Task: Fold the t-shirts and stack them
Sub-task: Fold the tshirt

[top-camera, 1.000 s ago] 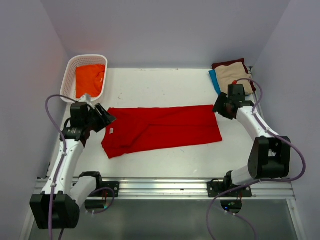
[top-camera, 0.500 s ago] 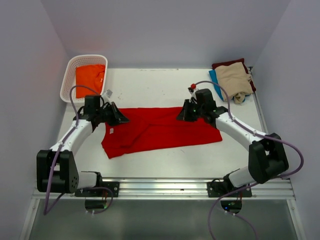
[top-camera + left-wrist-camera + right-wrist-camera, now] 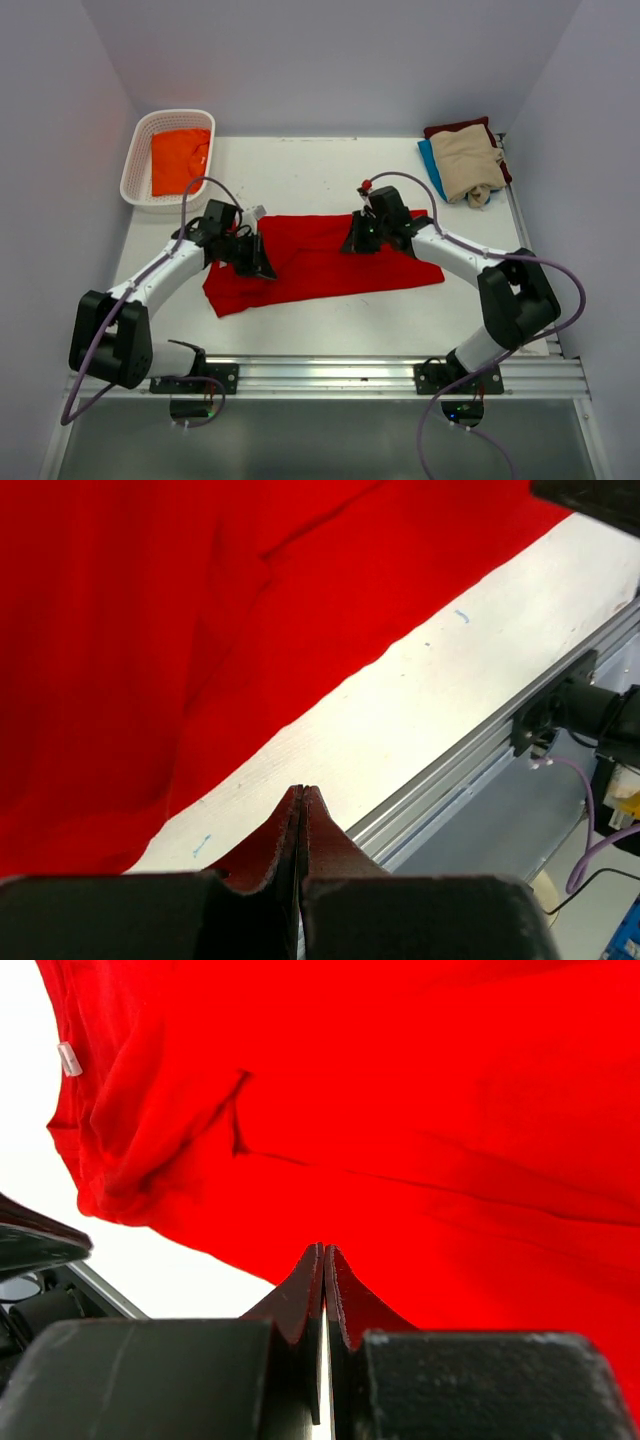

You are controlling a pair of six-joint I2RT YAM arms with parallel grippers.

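The large bright red t-shirt (image 3: 320,268) lies flat across the middle of the table, folded into a long band. It also fills the left wrist view (image 3: 150,600) and the right wrist view (image 3: 450,1110), where its small white tag (image 3: 68,1058) shows. My left gripper (image 3: 263,266) is shut and empty, low over the shirt's left part. My right gripper (image 3: 354,240) is shut and empty over the shirt's upper middle. The orange t-shirt (image 3: 180,160) lies in the basket. The beige t-shirt (image 3: 465,160) lies on the maroon one (image 3: 455,128) and the blue one (image 3: 430,165) at the back right.
The white slotted basket (image 3: 135,150) stands at the back left corner. A metal rail (image 3: 330,375) runs along the table's near edge, also in the left wrist view (image 3: 480,750). Walls close in the left, back and right sides.
Both arms have swung inward over the red shirt: the left gripper moved right and nearer, the right gripper moved left from the back-right stack. The shirt has not visibly moved.
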